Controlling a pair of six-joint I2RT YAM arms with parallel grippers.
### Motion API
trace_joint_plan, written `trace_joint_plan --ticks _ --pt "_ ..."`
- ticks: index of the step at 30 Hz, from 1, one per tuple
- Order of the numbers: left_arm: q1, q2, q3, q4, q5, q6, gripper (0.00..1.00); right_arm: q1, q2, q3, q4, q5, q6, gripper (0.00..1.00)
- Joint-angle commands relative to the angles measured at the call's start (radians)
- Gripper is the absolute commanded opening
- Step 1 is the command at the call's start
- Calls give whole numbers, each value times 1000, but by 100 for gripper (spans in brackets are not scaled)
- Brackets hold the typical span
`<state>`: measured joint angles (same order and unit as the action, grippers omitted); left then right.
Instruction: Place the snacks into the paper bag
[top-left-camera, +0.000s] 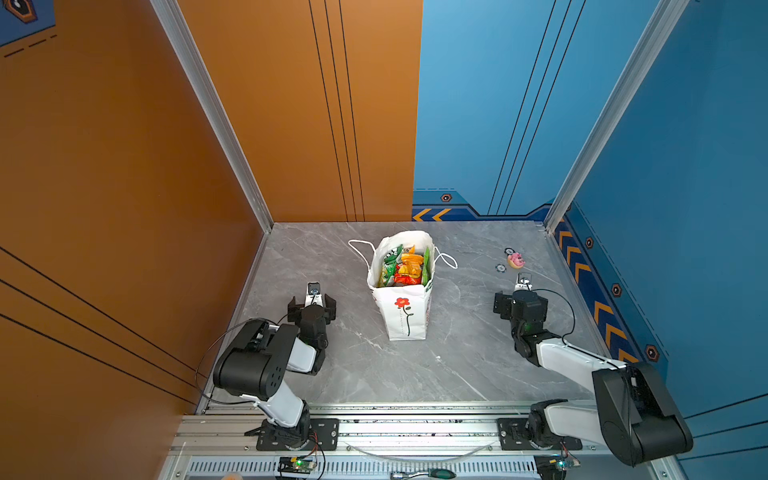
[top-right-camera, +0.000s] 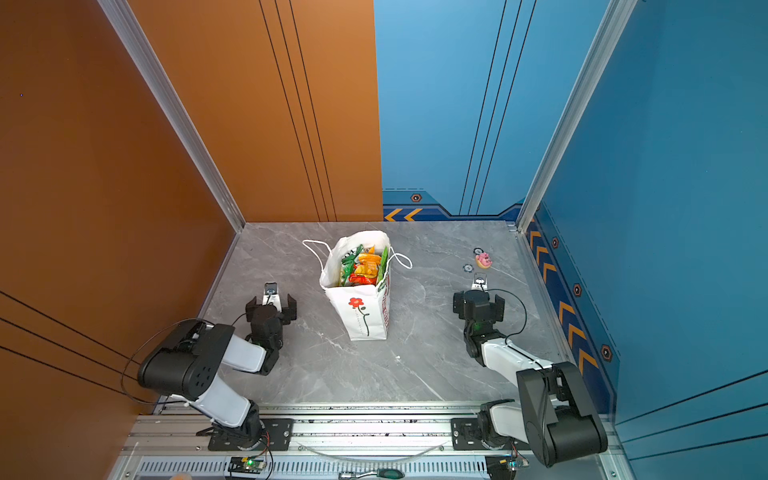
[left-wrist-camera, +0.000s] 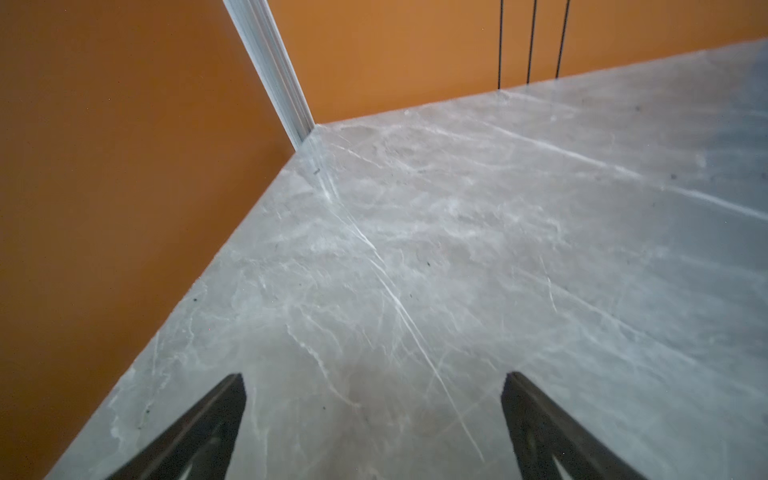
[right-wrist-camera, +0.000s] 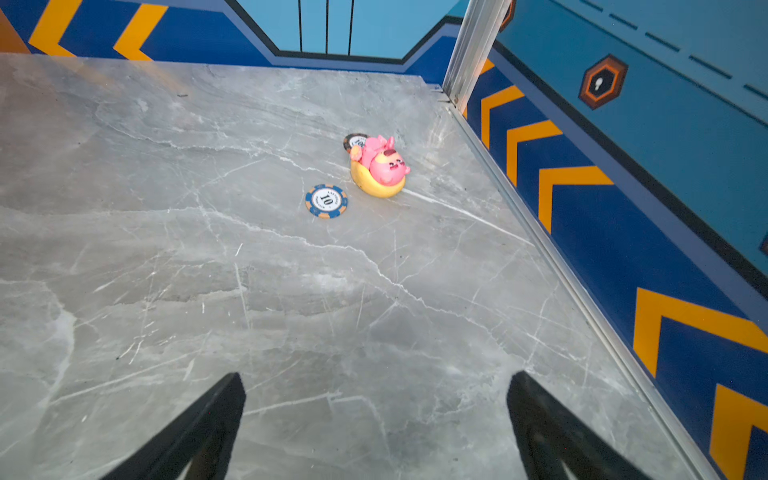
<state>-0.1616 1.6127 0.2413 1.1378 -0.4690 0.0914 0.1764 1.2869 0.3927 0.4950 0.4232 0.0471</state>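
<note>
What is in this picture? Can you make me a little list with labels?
paper bag: upright on the table, top open
snacks: inside the bag; green, orange and red packets showing
snacks outside the bag: none seen
left gripper: open, empty, left of the bag
right gripper: open, empty, right of the bag
pink toy: on the table near the far right corner
blue poker chip: flat beside the toy
second chip: partly hidden behind the toy
</note>
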Motion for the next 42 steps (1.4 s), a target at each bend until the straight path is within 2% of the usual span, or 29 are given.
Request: trace_joint_plan --ticks 1,8,11,12,13,15,18,19,20,22,24,42 --pt "30 -38 91 -103 43 -55 98 -4 14 -14 96 -15 -53 100" --pt "50 -39 105 -130 72 -72 98 -11 96 -1 218 -71 -108 100" --pt "52 -40 105 -130 72 -74 98 -32 141 11 239 -172 -92 100" --pt "52 -40 104 -130 72 -73 98 -33 174 -6 324 -169 -96 100" --pt "51 -39 105 -130 72 -73 98 -41 166 -4 295 -145 -74 100" --pt "53 -38 106 -131 74 -74 98 -83 179 -20 333 -216 -48 100" --pt "56 -38 107 -133 78 -75 98 -115 258 -30 432 -250 -19 100" --pt "56 -39 108 -133 77 -75 98 -123 256 -30 426 -242 -9 100" --pt "57 -39 106 -133 78 -76 98 -125 237 -9 349 -228 2 100" --pt "56 -40 106 -133 77 -76 98 -137 257 -19 405 -254 10 100" --pt "56 -40 107 -133 77 -75 98 -136 241 -9 357 -250 8 100" --pt "56 -39 107 -136 78 -77 98 -138 244 -11 367 -256 8 100"
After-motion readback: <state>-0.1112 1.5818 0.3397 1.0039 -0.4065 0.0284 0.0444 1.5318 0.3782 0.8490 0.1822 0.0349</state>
